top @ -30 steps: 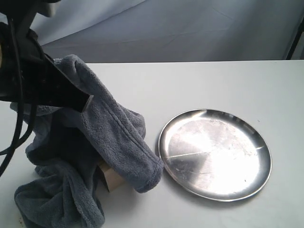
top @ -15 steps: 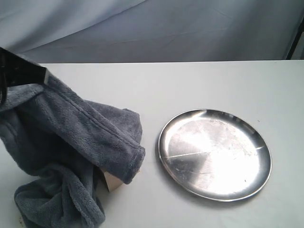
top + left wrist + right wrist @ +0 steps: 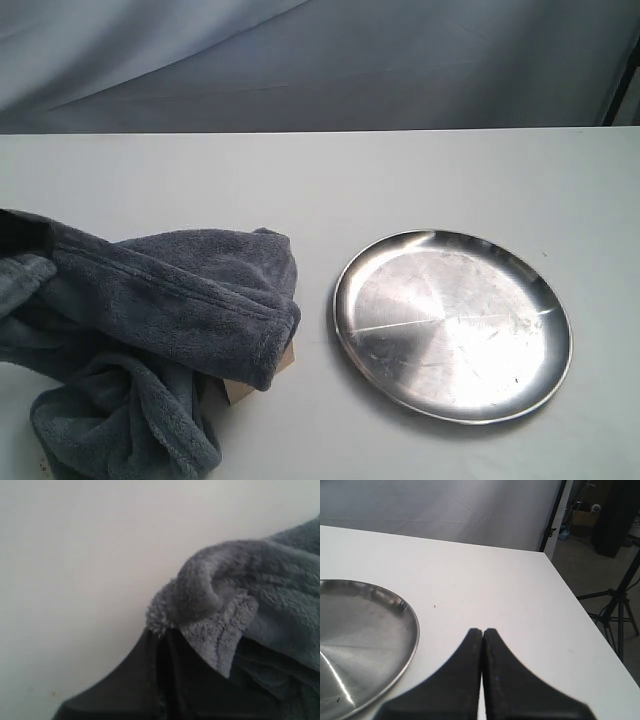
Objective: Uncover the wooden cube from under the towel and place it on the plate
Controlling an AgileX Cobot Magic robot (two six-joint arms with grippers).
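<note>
The dark blue-grey towel (image 3: 150,320) lies bunched at the left of the white table, stretched toward the left edge of the exterior view. A corner of the pale wooden cube (image 3: 250,385) peeks out under its right fold. The steel plate (image 3: 452,325) sits to the right, bare. In the left wrist view my left gripper (image 3: 162,632) is shut on a fold of the towel (image 3: 210,595). Its tip shows at the left edge of the exterior view. My right gripper (image 3: 483,631) is shut with nothing in it, over the table beside the plate (image 3: 360,635).
The white table (image 3: 400,180) ends at a right edge (image 3: 570,595), beyond which there is floor with a stand's legs (image 3: 617,605). A grey cloth backdrop hangs behind the table.
My left arm has pulled the towel leftward. The raised towel fold has dropped lower and drawn left, still leaving only the cube's corner showing.
</note>
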